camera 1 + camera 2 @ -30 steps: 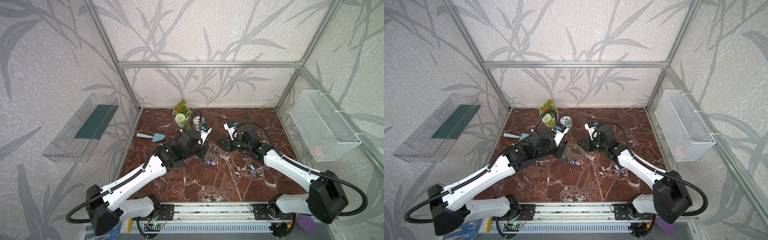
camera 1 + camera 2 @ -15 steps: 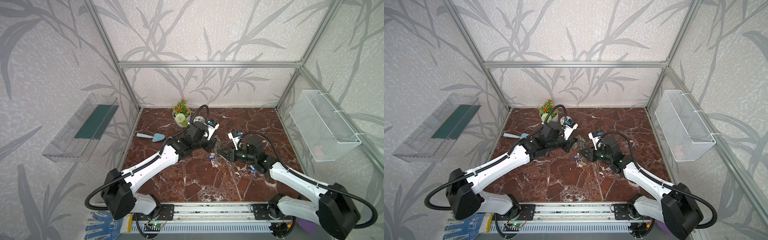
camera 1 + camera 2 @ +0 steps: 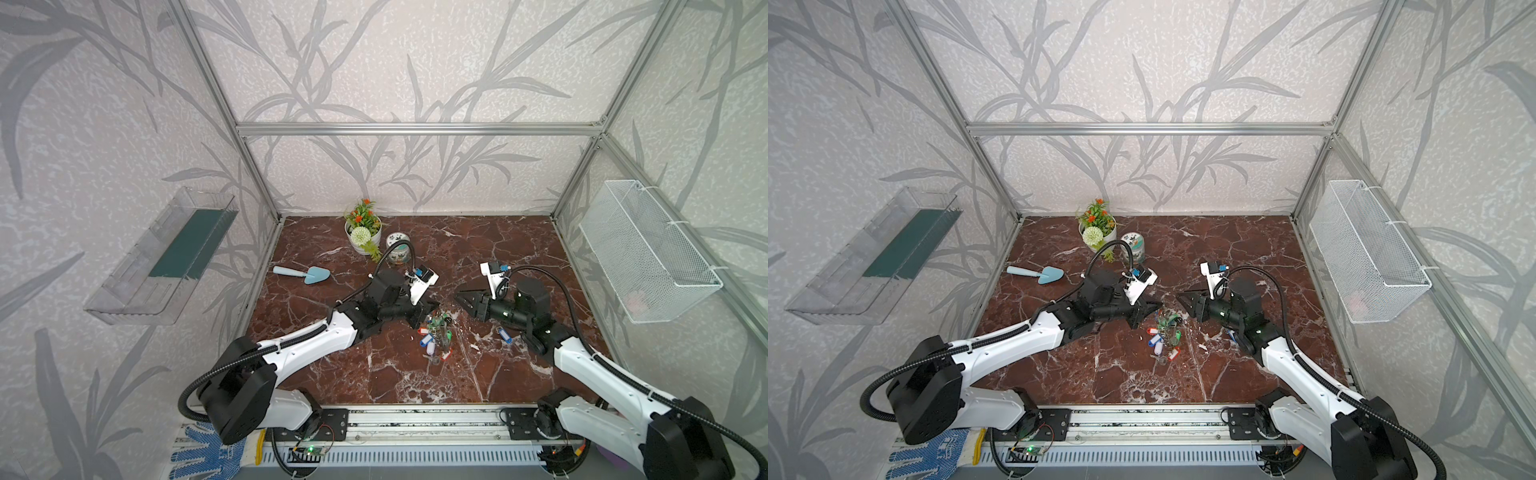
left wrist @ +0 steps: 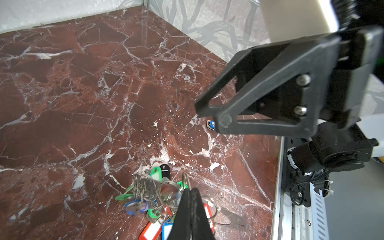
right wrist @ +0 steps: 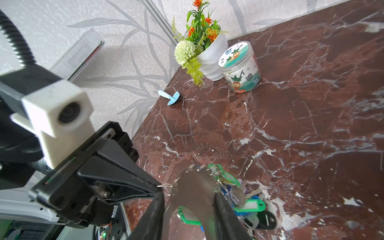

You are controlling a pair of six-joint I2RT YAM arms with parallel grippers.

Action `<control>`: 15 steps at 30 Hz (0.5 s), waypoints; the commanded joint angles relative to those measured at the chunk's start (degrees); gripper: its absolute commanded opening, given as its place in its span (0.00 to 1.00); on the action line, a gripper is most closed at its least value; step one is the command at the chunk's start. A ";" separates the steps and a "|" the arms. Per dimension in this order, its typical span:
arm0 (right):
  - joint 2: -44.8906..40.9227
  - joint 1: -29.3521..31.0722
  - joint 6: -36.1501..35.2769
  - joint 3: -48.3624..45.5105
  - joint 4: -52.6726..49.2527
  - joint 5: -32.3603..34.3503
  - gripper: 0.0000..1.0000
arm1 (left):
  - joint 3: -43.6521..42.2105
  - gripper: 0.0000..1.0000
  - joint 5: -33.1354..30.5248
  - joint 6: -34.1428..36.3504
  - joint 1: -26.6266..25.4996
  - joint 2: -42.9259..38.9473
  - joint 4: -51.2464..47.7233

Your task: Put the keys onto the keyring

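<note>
1. Nearest the front rail, a bare stretch of red marble tabletop (image 3: pixel 374 374) is seen. Just beyond it a bunch of keys (image 3: pixel 428 341) with blue, green and red plastic tags is spread, already hung by split rings from the keyring
2. The keyring (image 5: pixel 192 185), a flat grey metal plate, is found at the far end of that bunch, near the middle of the tabletop. It appears tipped up on edge rather than laid flat
3. One loose blue key (image 3: pixel 504 335) is left flat on the tabletop, apart from the bunch and close beside the right arm
4. The left claw (image 4: pixel 190 193) is pressed fully together, and a small ring at the keyring's edge is pinched in its tip, so the plate is steadied
5. The right claw (image 3: pixel 459 297) is held above the tabletop, close to the bunch, with its fingers parted to a middling gap and nothing gripped
6. The step in hand is judged to be work at the held keyring, with the right claw kept close to it. Later, the right claw would need to be brought over the loose blue key, lowered, and closed on its tag so that the split ring is left free for threading
7. Farthest back, a pale blue trowel (image 3: pixel 305 274), a printed jar (image 3: pixel 397 248) and a white flower pot (image 3: pixel 363 237) are set near the rear wall
</note>
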 commanded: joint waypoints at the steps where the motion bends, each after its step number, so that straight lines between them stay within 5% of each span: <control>1: 0.47 -0.08 0.63 -3.52 8.91 -3.84 0.44 | -1.27 0.00 3.68 2.33 0.07 -2.56 8.94; 8: 4.96 -0.06 5.33 -8.77 26.98 -9.22 0.40 | -5.13 0.00 5.37 -1.02 0.02 -1.64 19.61; 15: 2.21 -0.55 9.27 -9.16 28.78 -8.82 0.37 | -11.66 0.00 1.53 -7.84 -0.01 -1.50 38.32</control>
